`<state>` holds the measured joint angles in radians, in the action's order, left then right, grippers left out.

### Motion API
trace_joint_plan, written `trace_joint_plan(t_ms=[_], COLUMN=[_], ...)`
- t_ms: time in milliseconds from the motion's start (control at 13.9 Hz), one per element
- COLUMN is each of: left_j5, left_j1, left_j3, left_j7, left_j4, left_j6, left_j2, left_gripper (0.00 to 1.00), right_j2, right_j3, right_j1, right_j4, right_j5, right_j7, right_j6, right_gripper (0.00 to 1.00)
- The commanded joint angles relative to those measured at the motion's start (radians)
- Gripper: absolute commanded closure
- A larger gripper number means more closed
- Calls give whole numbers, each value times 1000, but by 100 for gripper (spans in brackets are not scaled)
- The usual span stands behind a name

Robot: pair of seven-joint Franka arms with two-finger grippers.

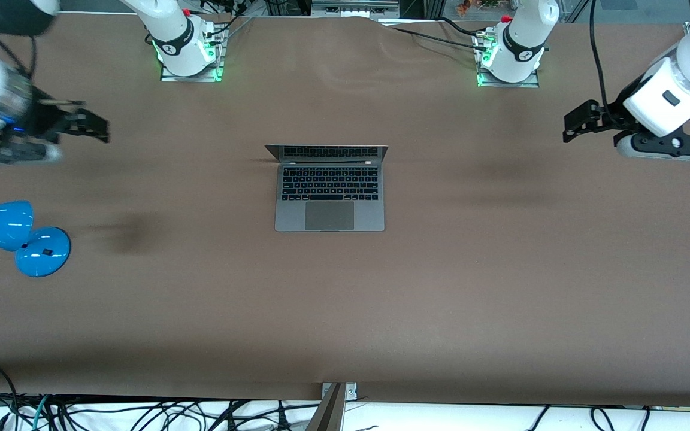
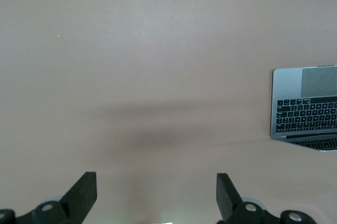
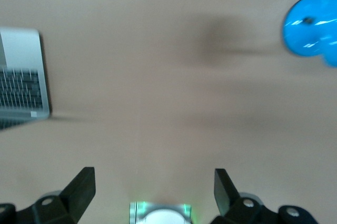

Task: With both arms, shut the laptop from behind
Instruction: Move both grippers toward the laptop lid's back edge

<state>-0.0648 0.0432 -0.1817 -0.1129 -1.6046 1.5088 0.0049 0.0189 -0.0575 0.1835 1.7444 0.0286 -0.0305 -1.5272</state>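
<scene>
The laptop [image 1: 329,188] lies open in the middle of the brown table, its keyboard and trackpad facing up and its lid [image 1: 326,152] standing on the side toward the arms' bases. Its edge also shows in the left wrist view [image 2: 305,103] and the right wrist view [image 3: 21,77]. My left gripper [image 1: 569,127] hangs open and empty over bare table toward the left arm's end, well apart from the laptop; its fingers [image 2: 87,187] stand wide apart. My right gripper [image 1: 102,127] hangs open and empty over the table toward the right arm's end, its fingers [image 3: 84,184] wide apart.
A blue desk lamp [image 1: 21,236] stands near the right arm's end of the table, nearer the front camera than the right gripper; it also shows in the right wrist view [image 3: 313,27]. The arm bases [image 1: 186,51] [image 1: 510,57] stand along the table's back edge.
</scene>
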Motion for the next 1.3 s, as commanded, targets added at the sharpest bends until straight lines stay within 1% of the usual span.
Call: trace_joint_plan(t_ms=[0,72,144,216,289,361,433,505,577,722,866,1082,1227], left_j5=[-29,-39,-59,-81,-96,-101,-102,-107,-116,-138,-156,-200,-204], left_j1=[0,0,0,0,0,0,0,0,0,-8,-32,-101,-144], left_j3=[-41,-56,-79,-100,-131,-171,-209,-247,-281,-332,-350,-351,-351], left_j7=[-69,-98,-135,-195,-252,-308,-373,-426,-468,-537,-571,-664,-740], left_j4=[-8,-12,-15,-24,-28,-28,-26,-26,-23,-14,-11,-8,-9], left_j6=[-5,-5,-5,-7,-7,-7,-7,-7,-7,-2,2,30,97], left_j2=[-3,4,13,26,36,55,76,99,125,174,213,292,340], left_gripper=[4,7,10,12,17,23,32,40,49,79,99,100,100], right_j2=[78,93,105,116,121,121,122,124,127,136,173,219,239], right_j3=[1,1,2,4,4,5,5,5,5,34,70,82,85], right_j1=[100,134,149,183,223,259,286,292,292,294,294,298,318], right_j4=[-5,0,4,7,16,24,35,38,43,75,79,72,67], right_j5=[-15,-39,-85,-104,-113,-114,-130,-165,-180,-222,-243,-249,-272], right_j7=[-22,-66,-116,-161,-193,-227,-252,-258,-258,-259,-263,-247,-247], right_j6=[27,21,18,16,9,-5,-11,-11,-7,-13,-36,-39,-65], right_gripper=[0,0,1,9,28,53,88,100,100,100,100,100,100])
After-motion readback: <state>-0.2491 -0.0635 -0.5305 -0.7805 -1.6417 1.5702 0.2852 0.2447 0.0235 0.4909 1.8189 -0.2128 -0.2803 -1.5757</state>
